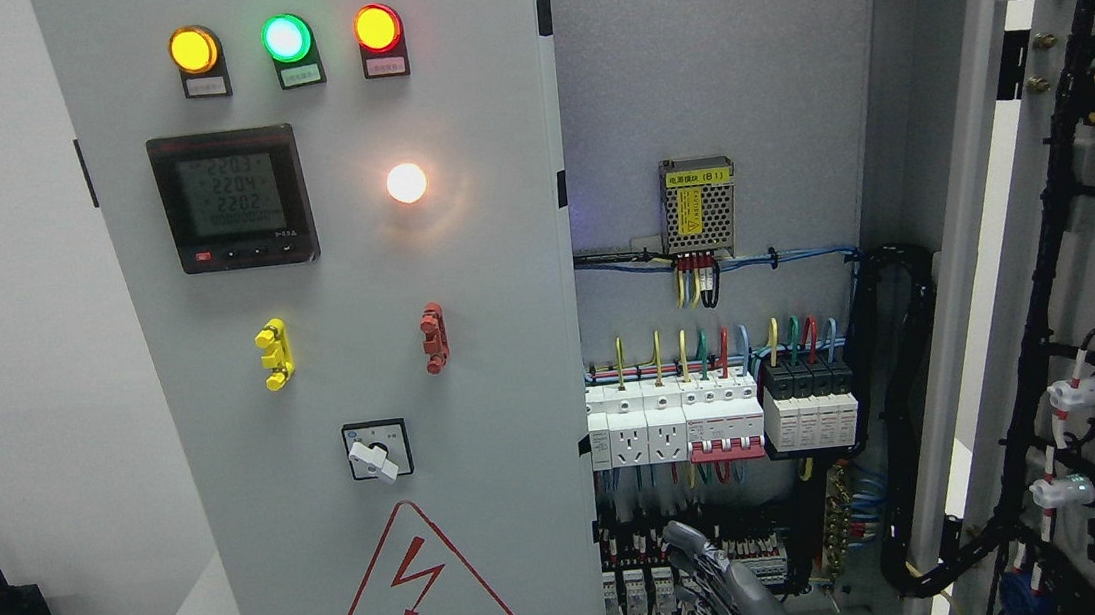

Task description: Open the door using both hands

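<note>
The right door already stands swung wide at the right, wiring exposed; the left door remains closed, its free vertical edge just left of and above a robot hand low at centre; which arm it belongs to, and its clench, I cannot tell

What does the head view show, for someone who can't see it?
An electrical cabinet stands with its right door swung open, showing breakers and wires inside. The left door is closed, with four lit lamps, a meter and a warning sign. One hand reaches up below.
</note>
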Controlling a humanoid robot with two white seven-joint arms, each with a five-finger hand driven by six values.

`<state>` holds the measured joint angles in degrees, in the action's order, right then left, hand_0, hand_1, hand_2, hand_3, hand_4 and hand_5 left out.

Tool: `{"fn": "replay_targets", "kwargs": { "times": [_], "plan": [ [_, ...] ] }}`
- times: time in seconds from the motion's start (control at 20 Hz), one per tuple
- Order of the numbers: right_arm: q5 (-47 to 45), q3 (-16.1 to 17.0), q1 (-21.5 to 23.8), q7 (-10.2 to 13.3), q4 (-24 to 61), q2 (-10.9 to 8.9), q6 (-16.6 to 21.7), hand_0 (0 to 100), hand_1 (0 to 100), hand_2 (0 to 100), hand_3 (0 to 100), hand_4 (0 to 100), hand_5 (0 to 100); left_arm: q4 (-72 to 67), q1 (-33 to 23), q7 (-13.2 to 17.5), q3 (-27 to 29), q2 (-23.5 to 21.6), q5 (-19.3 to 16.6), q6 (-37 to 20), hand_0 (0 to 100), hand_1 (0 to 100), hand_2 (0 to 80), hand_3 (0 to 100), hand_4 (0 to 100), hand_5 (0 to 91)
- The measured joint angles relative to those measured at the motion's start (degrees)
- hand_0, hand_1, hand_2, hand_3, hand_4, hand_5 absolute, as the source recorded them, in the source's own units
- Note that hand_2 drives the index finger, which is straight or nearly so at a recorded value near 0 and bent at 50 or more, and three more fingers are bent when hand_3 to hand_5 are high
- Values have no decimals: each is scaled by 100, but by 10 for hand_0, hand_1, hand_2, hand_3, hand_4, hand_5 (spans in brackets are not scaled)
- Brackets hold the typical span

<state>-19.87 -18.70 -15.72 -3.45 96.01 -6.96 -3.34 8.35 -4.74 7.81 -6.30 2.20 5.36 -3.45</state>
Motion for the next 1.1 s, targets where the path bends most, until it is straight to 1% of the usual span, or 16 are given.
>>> {"fn": "replay_targets", "kwargs": {
  "times": [0.45, 0.6, 0.8, 1.1],
  "plan": [
    [-91, -193, -370, -20, -310, -67, -23, 0, 0, 0, 0, 0, 0, 0, 0, 0, 2, 0, 0, 21, 0, 0, 0, 0, 30, 0],
    [-206, -257, -479, -112, -419, -97, -23, 0, 0, 0, 0, 0, 0, 0, 0, 0, 2, 0, 0, 27, 0, 0, 0, 0, 30, 0],
    [-318, -345, -622, -165, -530, -162, -23, 0, 0, 0, 0, 0, 0, 0, 0, 0, 2, 0, 0, 12, 0, 0, 0, 0, 30, 0],
    [-480, -465, -732, -172, -667, -271, -23, 0, 0, 0, 0, 0, 0, 0, 0, 0, 2, 0, 0, 7, 0, 0, 0, 0, 30, 0]
  ]
}}
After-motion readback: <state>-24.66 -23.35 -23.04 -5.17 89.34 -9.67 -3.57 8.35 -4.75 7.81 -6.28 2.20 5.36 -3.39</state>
